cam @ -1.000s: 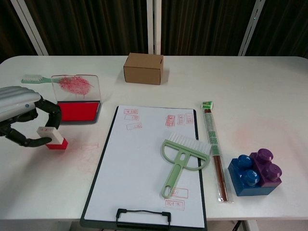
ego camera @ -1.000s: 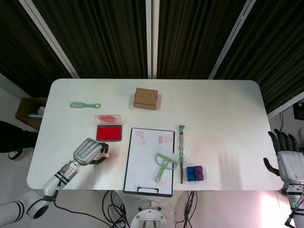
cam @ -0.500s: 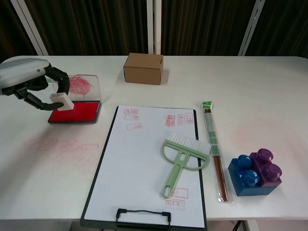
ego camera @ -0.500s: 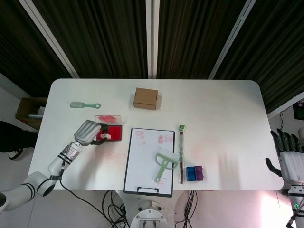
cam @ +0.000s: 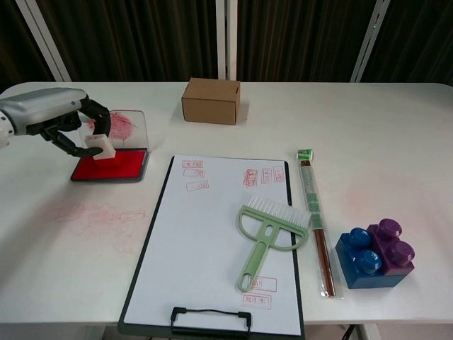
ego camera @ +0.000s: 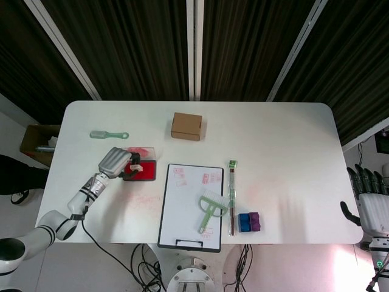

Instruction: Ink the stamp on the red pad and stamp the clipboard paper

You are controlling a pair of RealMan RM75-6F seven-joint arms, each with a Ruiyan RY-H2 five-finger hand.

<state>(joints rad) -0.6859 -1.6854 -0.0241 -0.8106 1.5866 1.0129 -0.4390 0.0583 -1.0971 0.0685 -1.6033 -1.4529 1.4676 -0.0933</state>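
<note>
green brush [cam: 269, 230] on clipboard paper [cam: 205, 241], upper-left paper free

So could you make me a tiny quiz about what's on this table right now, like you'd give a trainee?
1. True or false: the left hand holds the stamp over the red ink pad.
2. What lies on the clipboard paper? A. brown box B. green brush C. toy bricks
3. Fill in: the long wrapped stick lies between the clipboard and the ____ bricks.

Key: 1 true; 2 B, the green brush; 3 blue and purple.
</note>
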